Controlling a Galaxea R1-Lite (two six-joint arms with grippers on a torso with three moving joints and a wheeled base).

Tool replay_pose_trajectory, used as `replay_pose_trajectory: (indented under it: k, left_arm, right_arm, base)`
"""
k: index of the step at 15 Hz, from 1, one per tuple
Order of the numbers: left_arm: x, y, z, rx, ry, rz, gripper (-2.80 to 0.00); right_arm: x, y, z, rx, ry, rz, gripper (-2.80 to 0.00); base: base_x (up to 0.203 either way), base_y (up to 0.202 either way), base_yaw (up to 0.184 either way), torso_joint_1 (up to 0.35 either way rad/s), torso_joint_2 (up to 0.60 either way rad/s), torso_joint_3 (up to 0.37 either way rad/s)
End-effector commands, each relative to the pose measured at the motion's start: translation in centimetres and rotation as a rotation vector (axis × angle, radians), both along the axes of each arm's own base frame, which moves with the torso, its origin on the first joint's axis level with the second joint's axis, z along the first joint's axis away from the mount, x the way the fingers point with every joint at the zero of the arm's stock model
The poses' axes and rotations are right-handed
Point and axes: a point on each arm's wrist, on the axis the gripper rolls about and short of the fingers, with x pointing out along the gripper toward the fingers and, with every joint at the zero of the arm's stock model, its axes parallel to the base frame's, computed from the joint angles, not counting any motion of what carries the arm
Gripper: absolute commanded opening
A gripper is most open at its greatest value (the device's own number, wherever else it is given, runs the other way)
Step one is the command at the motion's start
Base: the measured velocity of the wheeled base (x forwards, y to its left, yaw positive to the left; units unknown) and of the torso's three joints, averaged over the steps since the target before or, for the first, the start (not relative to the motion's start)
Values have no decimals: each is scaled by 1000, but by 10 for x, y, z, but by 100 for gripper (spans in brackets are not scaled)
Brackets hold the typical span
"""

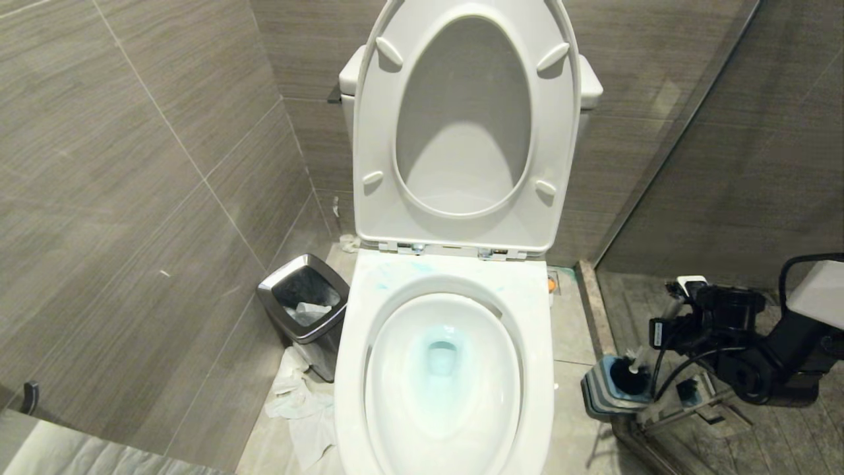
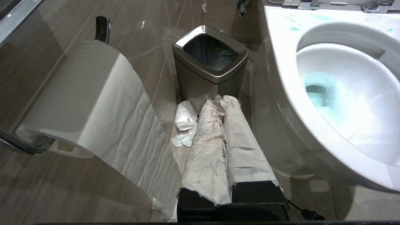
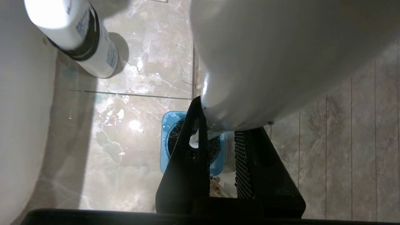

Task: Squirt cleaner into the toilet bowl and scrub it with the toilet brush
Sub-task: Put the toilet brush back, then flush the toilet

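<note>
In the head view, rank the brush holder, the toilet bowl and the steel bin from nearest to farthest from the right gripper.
1. Brush holder, on the floor beside the right gripper.
2. Toilet bowl, middle.
3. Steel bin, far side of the toilet.

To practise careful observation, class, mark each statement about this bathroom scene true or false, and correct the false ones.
1. The toilet seat is raised. True.
2. The water in the toilet bowl is tinted blue with cleaner. True.
3. The head view shows the bin to the right of the toilet. False: it stands on the left, against the tiled wall.
4. The toilet brush has its bristle head inside the bowl. False: the head sits in the blue holder on the floor.
5. The left gripper has paper wrapped round its fingers. True.
</note>
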Motion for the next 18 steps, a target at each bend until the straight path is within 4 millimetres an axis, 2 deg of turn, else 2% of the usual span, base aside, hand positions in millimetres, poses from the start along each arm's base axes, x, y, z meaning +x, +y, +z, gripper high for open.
replay_pose_trajectory:
  k: [1, 2, 3, 5, 9, 14, 18]
  left_arm:
    - [1, 0, -2, 0, 8, 1, -280]
    - [1, 0, -2, 0, 7, 1, -280]
    - [1, 0, -2, 0, 7, 1, -280]
    - [1, 0, -2, 0, 7, 1, -280]
    - [1, 0, -2, 0, 7, 1, -280]
    - [1, 0, -2, 0, 8, 1, -280]
    - [1, 0, -2, 0, 7, 1, -280]
  right_arm:
    - [0, 0, -23, -3, 28, 2, -280]
    - [-2, 0, -28, -9, 32, 6, -280]
    - [-3, 0, -29, -13, 33, 9, 0]
    - [-5, 1, -22, -32, 28, 20, 0]
    - [-22, 5, -1, -43, 20, 79, 0]
    - [-76, 15, 27, -46, 59, 115, 0]
    - [-116, 21, 55, -49, 21, 117, 0]
  base:
    - [0, 0, 0, 0, 0, 0]
    - [0, 0, 0, 0, 0, 0]
    - [0, 0, 0, 0, 0, 0]
    - [0, 0, 0, 0, 0, 0]
    - [0, 0, 0, 0, 0, 0]
    - [0, 0, 0, 0, 0, 0]
    - [0, 0, 0, 0, 0, 0]
